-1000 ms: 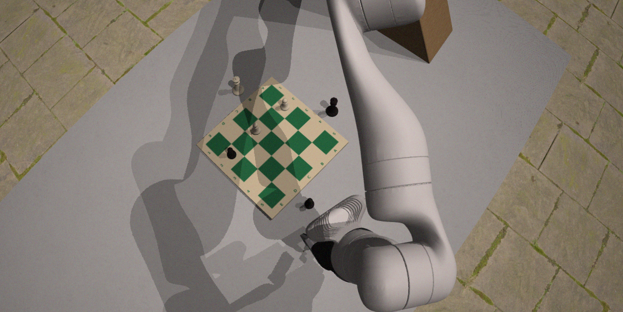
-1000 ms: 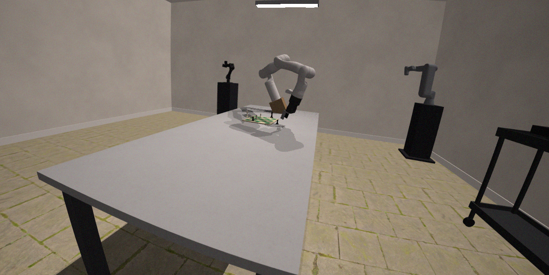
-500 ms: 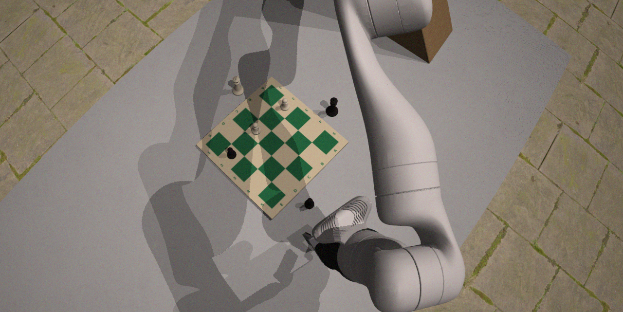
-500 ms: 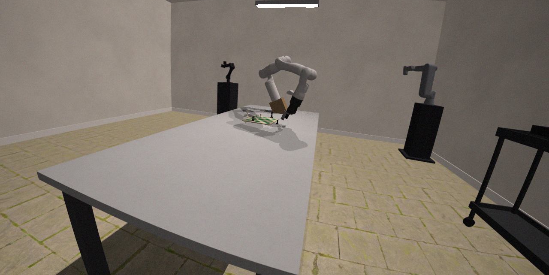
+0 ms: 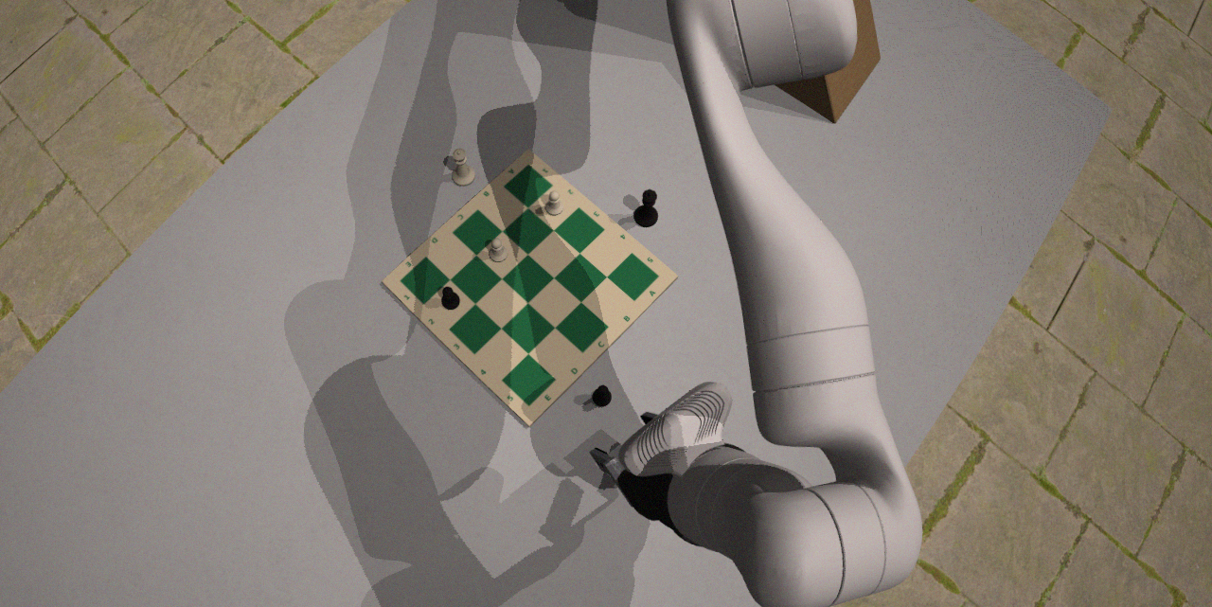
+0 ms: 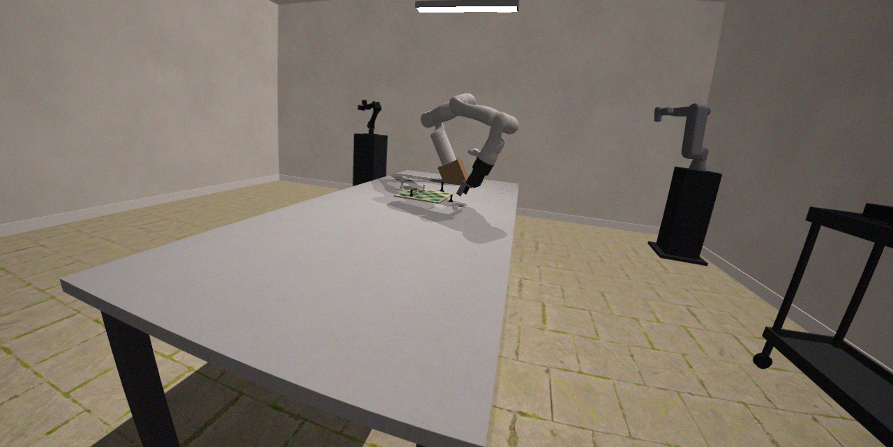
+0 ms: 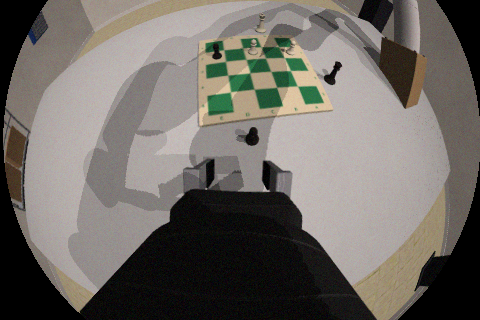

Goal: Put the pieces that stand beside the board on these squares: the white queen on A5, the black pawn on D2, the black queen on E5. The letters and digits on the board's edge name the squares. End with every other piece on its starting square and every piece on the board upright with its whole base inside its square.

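The board point(image 5: 390, 282) point(image 7: 201, 121) lies flat; squares A5, D2 and E5 are empty. The white queen point(image 5: 462, 170) point(image 7: 261, 25) stands off its upper-left edge in the top view, beyond the far edge in the wrist view. The black queen point(image 5: 646, 213) point(image 7: 330, 78) stands off its upper-right edge in the top view. The black pawn point(image 5: 601, 396) point(image 7: 252, 136) stands off the lettered edge, near D. My gripper point(image 5: 625, 437) point(image 6: 462, 189) point(image 7: 238, 170) is open and empty, above the table beside this pawn, off the board.
White pawns stand on A2 point(image 5: 554, 204) point(image 7: 291, 49) and C2 point(image 5: 497, 250) point(image 7: 253, 48). Another black pawn point(image 5: 450, 298) point(image 7: 216, 52) stands on E2. The wooden base block point(image 5: 857, 44) point(image 6: 453, 171) point(image 7: 402, 72) is beyond the black queen. The arm passes right of the board in the top view.
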Robot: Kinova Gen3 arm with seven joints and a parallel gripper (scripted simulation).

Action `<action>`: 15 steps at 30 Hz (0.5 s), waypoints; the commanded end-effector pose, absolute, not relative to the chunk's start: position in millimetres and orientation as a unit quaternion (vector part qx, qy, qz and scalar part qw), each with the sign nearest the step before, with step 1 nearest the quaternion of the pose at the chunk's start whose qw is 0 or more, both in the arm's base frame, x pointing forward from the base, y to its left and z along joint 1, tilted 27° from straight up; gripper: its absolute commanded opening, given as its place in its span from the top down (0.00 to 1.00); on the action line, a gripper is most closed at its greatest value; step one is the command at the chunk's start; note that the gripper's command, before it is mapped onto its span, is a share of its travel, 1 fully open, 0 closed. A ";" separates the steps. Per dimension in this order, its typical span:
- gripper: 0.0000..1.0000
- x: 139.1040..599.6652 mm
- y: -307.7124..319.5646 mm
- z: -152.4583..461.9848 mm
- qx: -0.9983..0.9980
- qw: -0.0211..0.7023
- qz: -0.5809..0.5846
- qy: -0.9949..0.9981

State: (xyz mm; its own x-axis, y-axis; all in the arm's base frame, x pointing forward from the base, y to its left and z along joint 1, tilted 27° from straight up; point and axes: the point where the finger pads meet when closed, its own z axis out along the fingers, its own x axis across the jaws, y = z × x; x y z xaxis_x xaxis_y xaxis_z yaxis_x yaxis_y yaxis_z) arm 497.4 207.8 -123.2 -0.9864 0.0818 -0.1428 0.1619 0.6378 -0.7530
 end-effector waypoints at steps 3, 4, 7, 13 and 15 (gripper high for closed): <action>0.00 496.3 209.0 -124.7 0.066 0.048 -0.421 0.904; 0.00 493.8 206.9 -127.2 0.058 0.048 -0.432 0.899; 0.00 493.8 206.9 -127.2 0.058 0.048 -0.432 0.899; 0.00 491.4 204.9 -129.4 0.050 0.049 -0.442 0.894; 0.00 491.4 204.9 -129.4 0.050 0.049 -0.442 0.894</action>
State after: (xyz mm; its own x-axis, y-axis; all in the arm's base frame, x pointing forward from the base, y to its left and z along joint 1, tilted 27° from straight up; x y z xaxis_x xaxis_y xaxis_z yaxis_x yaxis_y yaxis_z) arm 492.9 203.7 -127.4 -0.9898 0.0507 -0.1330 0.1363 0.6063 -0.7835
